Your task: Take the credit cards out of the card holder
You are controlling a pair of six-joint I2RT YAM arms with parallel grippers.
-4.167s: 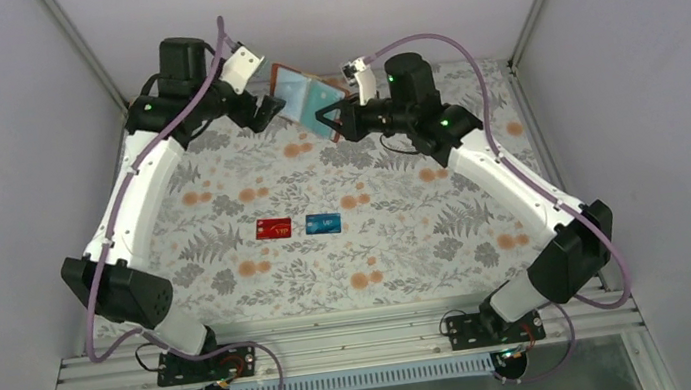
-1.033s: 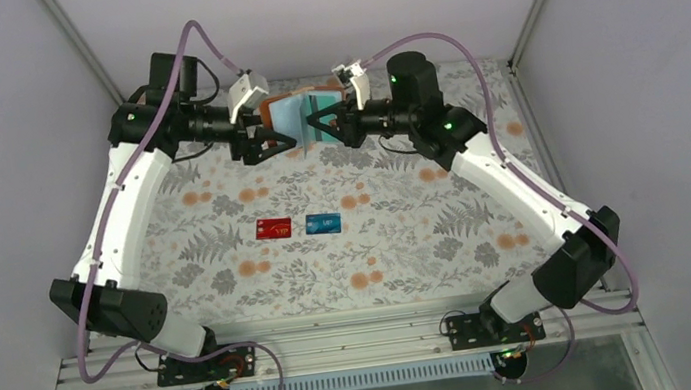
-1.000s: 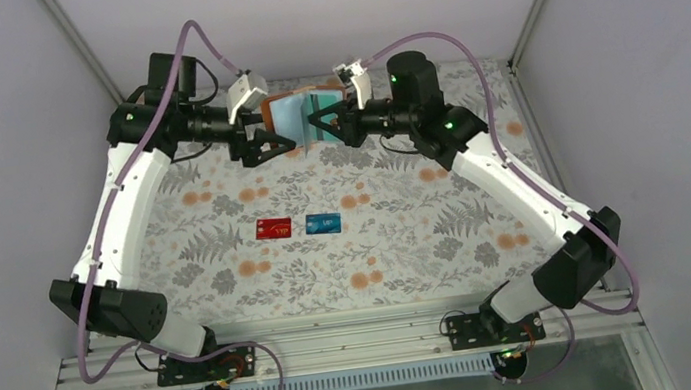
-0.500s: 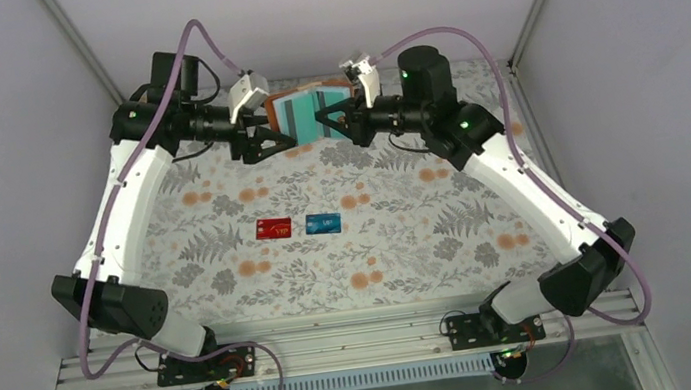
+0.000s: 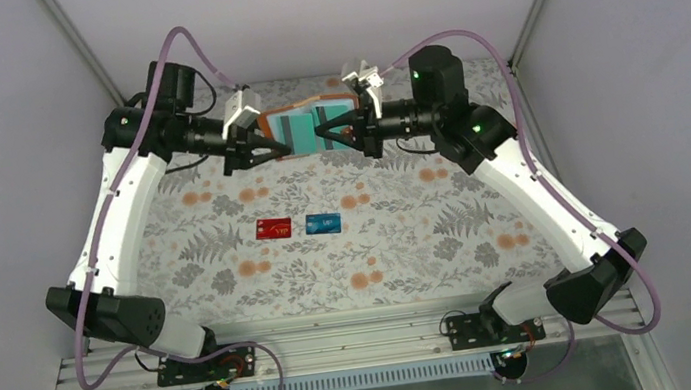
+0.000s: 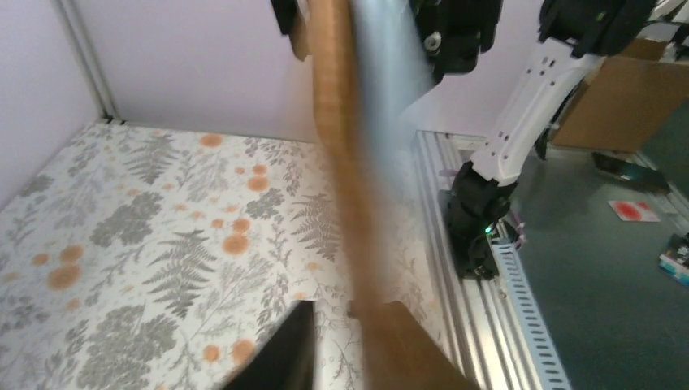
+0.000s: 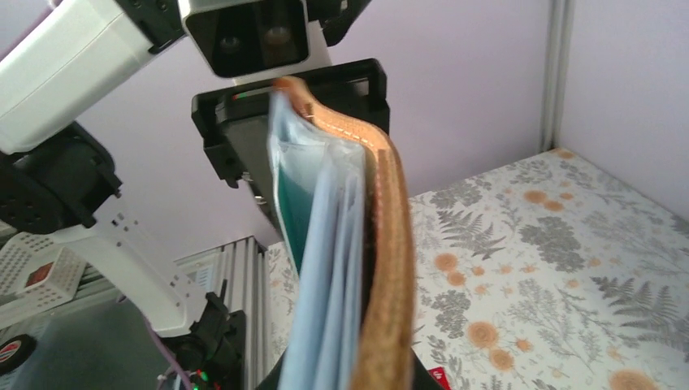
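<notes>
The brown card holder [image 5: 308, 122] hangs open in the air at the back of the table, its pale pockets facing up with teal cards [image 5: 298, 125] in them. My right gripper [image 5: 324, 137] is shut on its right half; in the right wrist view [image 7: 349, 380] the leather edge [image 7: 390, 244] and a teal card [image 7: 289, 203] rise from the jaws. My left gripper [image 5: 272, 150] stands round the left flap, and in its own wrist view [image 6: 349, 317] a gap shows between the dark finger [image 6: 284, 349] and the blurred leather [image 6: 341, 162]. A red card [image 5: 273, 228] and a blue card [image 5: 323, 223] lie on the table.
The floral cloth [image 5: 427, 235] covers the table between white walls. A metal rail [image 5: 341, 342] with both arm bases runs along the near edge. Corner posts [image 5: 80, 43] stand at the back.
The holder has swung to face upward and spread flatter. My left jaws have narrowed round its left flap. The right arm has risen a little, still holding the holder.
</notes>
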